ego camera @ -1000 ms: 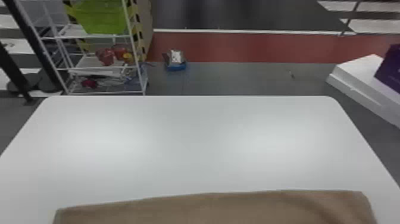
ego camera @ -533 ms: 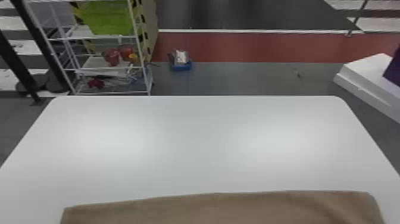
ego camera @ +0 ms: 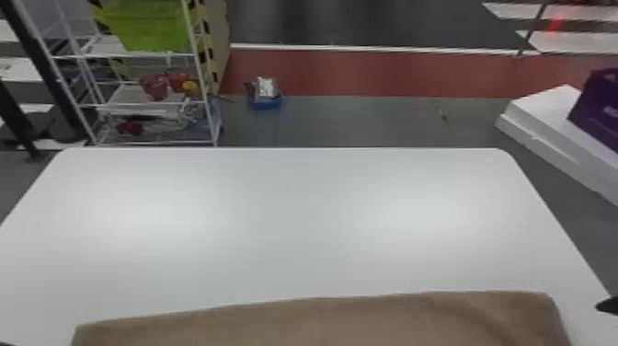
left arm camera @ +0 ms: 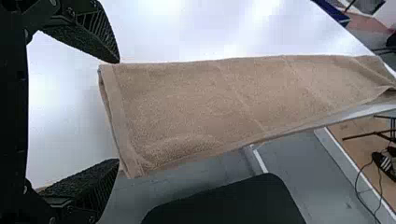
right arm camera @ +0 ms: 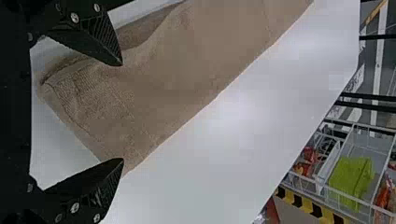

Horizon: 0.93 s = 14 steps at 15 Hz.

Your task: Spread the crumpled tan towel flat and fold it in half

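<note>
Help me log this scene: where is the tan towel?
In the head view, the towel lies along the near side of the white table; in the left wrist view, its left end is by the left gripper, jaws open.

In the head view, a small dark part of the left gripper [ego camera: 5, 344] shows at the bottom left, and a black tip of the right gripper [ego camera: 608, 305] comes in by the right edge of the worktop [ego camera: 294, 221], toward its near end. The left wrist view shows the left gripper [left arm camera: 116, 111] with its two fingers [left arm camera: 84, 32] spread wide, near the worktop's near edge. In the right wrist view, the right gripper [right arm camera: 122, 112] also has its fingers [right arm camera: 91, 39] wide apart, their tips pointed and inner faces ribbed.
</note>
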Each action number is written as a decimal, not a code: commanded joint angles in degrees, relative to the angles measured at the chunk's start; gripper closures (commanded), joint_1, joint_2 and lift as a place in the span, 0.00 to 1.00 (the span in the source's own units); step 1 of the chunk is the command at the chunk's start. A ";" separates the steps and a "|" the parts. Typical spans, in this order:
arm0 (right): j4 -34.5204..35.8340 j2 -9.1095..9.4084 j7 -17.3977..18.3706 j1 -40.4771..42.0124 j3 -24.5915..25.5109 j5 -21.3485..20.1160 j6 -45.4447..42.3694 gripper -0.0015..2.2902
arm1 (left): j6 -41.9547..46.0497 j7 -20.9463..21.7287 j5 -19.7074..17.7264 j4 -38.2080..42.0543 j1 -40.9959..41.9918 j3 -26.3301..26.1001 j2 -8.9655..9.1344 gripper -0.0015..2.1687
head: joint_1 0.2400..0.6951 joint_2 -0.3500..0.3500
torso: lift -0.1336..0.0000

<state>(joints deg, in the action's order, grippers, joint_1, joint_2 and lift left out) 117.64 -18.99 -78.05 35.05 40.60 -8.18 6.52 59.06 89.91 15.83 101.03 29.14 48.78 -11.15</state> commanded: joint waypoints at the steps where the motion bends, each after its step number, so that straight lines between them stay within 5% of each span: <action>1: -2.15 0.01 -0.28 -1.57 1.06 1.85 0.13 0.02 | -4.35 0.66 -3.52 -0.04 -0.67 0.62 0.07 0.07 | 1.00 0.43 | 0.08; 7: -5.14 0.45 -0.28 -2.09 1.42 3.60 -1.46 0.02 | -11.56 0.66 -9.67 -0.92 -1.10 0.79 -0.02 0.07 | 1.00 0.41 | 0.08; 14: -8.48 1.68 -0.28 -2.09 2.47 6.42 -4.27 0.02 | -11.56 0.66 -11.43 -3.30 -1.28 0.62 0.34 0.07 | 1.00 0.42 | 0.08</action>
<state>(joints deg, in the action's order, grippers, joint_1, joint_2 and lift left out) 109.40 -17.37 -78.05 32.97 42.94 -1.87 2.27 47.47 89.91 4.54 97.86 27.87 49.39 -10.82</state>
